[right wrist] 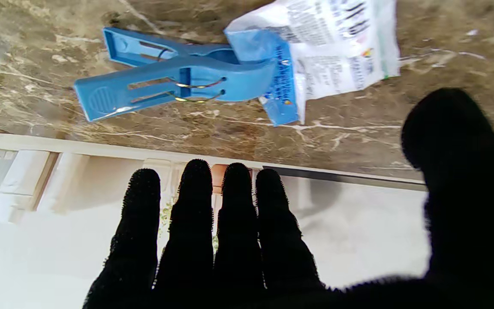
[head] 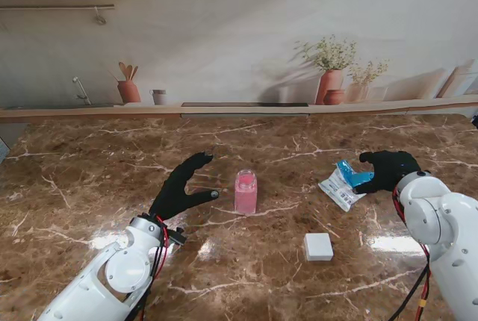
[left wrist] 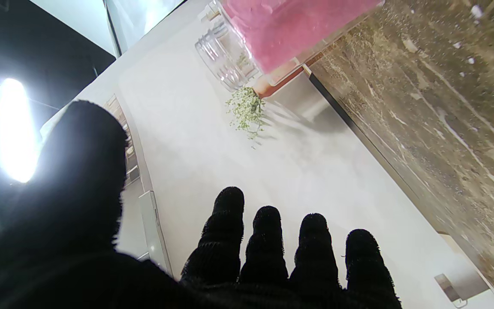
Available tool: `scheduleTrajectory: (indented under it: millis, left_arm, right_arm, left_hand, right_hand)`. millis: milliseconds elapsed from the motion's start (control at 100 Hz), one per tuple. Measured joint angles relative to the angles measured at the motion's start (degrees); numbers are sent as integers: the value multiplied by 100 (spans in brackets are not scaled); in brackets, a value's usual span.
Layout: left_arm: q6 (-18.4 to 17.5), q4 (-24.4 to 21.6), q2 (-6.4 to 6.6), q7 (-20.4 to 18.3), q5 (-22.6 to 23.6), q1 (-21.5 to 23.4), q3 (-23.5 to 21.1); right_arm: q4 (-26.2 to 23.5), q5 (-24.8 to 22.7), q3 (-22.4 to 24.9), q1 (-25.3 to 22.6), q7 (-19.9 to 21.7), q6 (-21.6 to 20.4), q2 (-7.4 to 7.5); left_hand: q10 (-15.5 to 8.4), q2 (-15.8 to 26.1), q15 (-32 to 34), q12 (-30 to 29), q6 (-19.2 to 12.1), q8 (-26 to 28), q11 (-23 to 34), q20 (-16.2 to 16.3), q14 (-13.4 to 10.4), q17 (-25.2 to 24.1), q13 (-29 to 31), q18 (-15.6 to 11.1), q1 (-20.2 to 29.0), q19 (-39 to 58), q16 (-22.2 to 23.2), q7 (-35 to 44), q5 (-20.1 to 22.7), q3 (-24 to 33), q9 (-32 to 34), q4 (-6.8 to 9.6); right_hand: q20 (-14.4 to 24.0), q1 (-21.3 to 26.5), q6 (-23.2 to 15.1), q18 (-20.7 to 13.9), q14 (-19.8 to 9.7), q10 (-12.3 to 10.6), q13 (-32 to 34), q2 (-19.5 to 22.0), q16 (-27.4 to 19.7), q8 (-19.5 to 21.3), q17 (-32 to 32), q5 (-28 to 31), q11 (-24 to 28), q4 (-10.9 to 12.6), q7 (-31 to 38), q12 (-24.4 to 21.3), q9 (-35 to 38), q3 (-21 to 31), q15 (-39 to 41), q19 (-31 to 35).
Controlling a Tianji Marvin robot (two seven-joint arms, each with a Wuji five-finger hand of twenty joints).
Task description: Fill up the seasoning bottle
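A clear seasoning bottle [head: 246,191] holding pink powder stands upright mid-table; it also shows in the left wrist view [left wrist: 290,30]. My left hand [head: 181,187], in a black glove, is open just to the bottle's left, fingers spread, not touching it. A white seasoning packet [head: 337,188] closed by a blue clip [head: 352,175] lies to the right. My right hand [head: 388,169] is open right beside the clip, holding nothing. The right wrist view shows the clip [right wrist: 174,81] and packet [right wrist: 332,47] flat on the table beyond my fingers [right wrist: 195,223].
A small white square lid or block [head: 319,246] lies nearer to me, right of centre. The brown marble table [head: 97,179] ends at a back ledge [head: 246,109] carrying terracotta pots and a utensil holder.
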Motion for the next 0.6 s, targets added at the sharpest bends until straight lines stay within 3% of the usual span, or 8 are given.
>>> scheduleTrajectory:
  millis: [140, 370, 600]
  left_arm:
    - [14, -74, 22, 14, 77, 109, -17]
    - [60, -251, 35, 156, 208, 304, -33]
    - [74, -267, 31, 190, 221, 344, -30]
  right_arm:
    - [630, 269, -301, 495, -6, 21, 117]
    - [1511, 45, -866, 1205, 139, 113, 175]
    - [2380, 329, -1423, 1749, 135, 135, 271]
  left_hand:
    - [1, 2, 0, 0, 1, 0, 0, 9, 0, -21, 0, -4, 131, 0, -2, -1, 88, 1, 1, 1]
    - [1, 2, 0, 0, 2, 0, 0, 71, 0, -24, 0, -4, 131, 0, -3, -1, 88, 55, 2, 1]
    - [1, 2, 0, -1, 3, 0, 0, 74, 0, -25, 0, -6, 131, 1, -7, -1, 88, 115, 3, 2]
  right_hand:
    - [-2, -5, 59, -3, -8, 2, -6, 20, 0, -4, -6, -129, -21, 0, -23, 0, -56, -53, -53, 0]
    - [-3, -160, 115, -33, -17, 15, -308, 12, 0, -4, -76, -302, -46, 0, -108, 0, -280, -44, -57, 0]
    - [-3, -252, 206, -46, 38, 42, -602, 6, 0, -55, -235, -542, -2, 0, -158, 0, -552, -12, -124, -4]
